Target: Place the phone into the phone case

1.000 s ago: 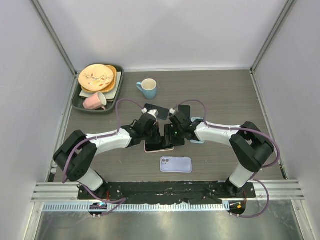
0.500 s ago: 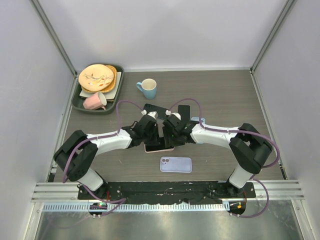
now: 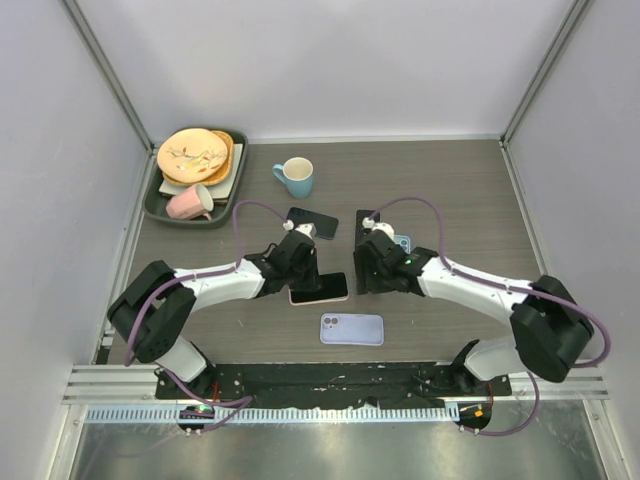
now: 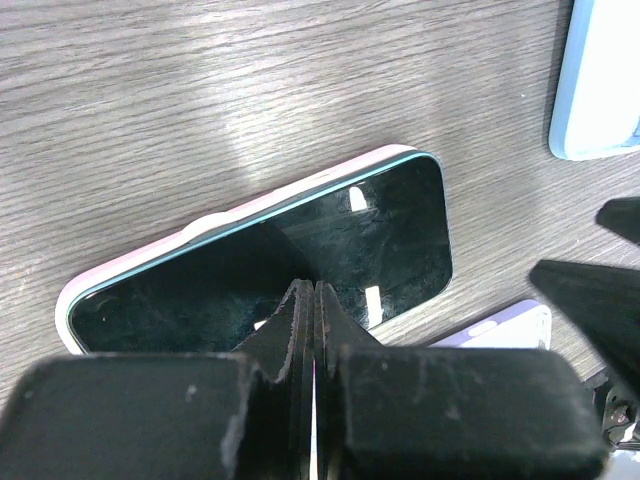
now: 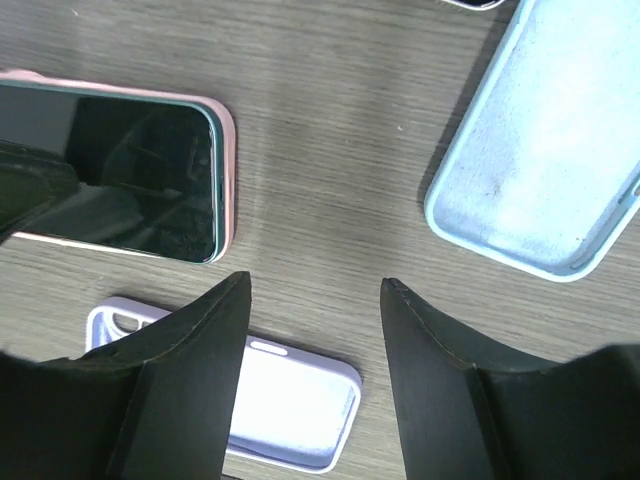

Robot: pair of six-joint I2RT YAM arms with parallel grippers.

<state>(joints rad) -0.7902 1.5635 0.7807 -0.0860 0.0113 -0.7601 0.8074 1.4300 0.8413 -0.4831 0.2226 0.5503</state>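
**Pressing the phone home in its pink case**

The phone [image 4: 380, 230] lies screen-up in the pink case [image 4: 200, 228] at the centre of the counter [image 3: 450, 190] in the overhead view. In the left wrist view a thin teal edge of the phone shows inside the pink rim along the upper side, so it looks seated or close to it.

The left tool [image 4: 313, 300] is clenched, its two fingers pinched together and holding nothing. The tips sit over the lower middle of the glass and appear to rest on it (the contact itself is hard to confirm). The right tool [image 5: 315, 290] is released, fingers spread wide, and hovers above bare counter. The cased phone is at the upper left of its view, a lilac case [image 5: 290, 410] just below and a light blue case [image 5: 540, 170] at the upper right.

The step in hand looks like the final press-in. To do it well:

- Push straight down with the clenched tips, not sideways, so the case does not skate across the wood.
- Work along the edges and corners, where the rim is likeliest to stay unclipped.
- If the case slides, bring the right tool to the pink rim at the phone's right end to brace it.
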